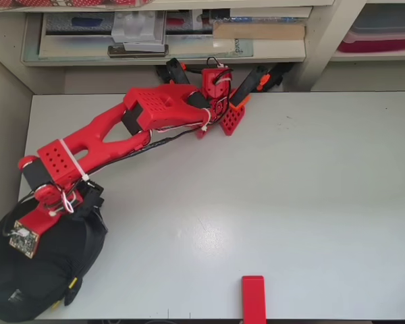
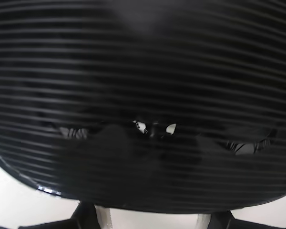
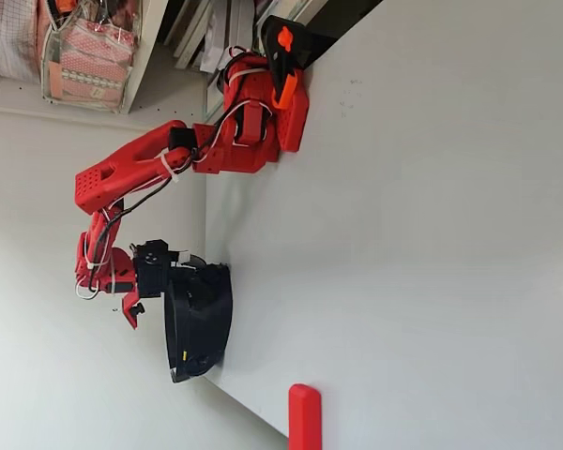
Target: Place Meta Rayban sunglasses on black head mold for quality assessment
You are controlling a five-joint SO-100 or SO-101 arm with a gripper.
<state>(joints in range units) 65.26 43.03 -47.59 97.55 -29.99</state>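
While the red arm [image 1: 121, 128] reaches out from its clamp at the table's back edge, its gripper [image 1: 57, 206] hangs directly over the head mold [image 1: 34, 277] at the near left corner in the overhead view, so close that the two seem to touch. The sunglasses [image 2: 155, 129] appear to lie across the mold's ribbed face right under the wrist camera, their long axis running side to side in the wrist view; only pale glints and a dark bridge show, so how well they sit cannot be judged. A yellow fleck [image 1: 72, 283] low on the mold in the overhead view is probably a temple tip. Whether the fingers are parted or pinched on the frame, none of the views makes clear.

The sideways fixed view shows what the others do not: the wrist pressed against the top of the mold [image 3: 199, 319], which stands at the very table edge. It and the overhead view both show the small red block [image 1: 254, 297], well apart by the near edge. The wrist view fills with black ribbing.
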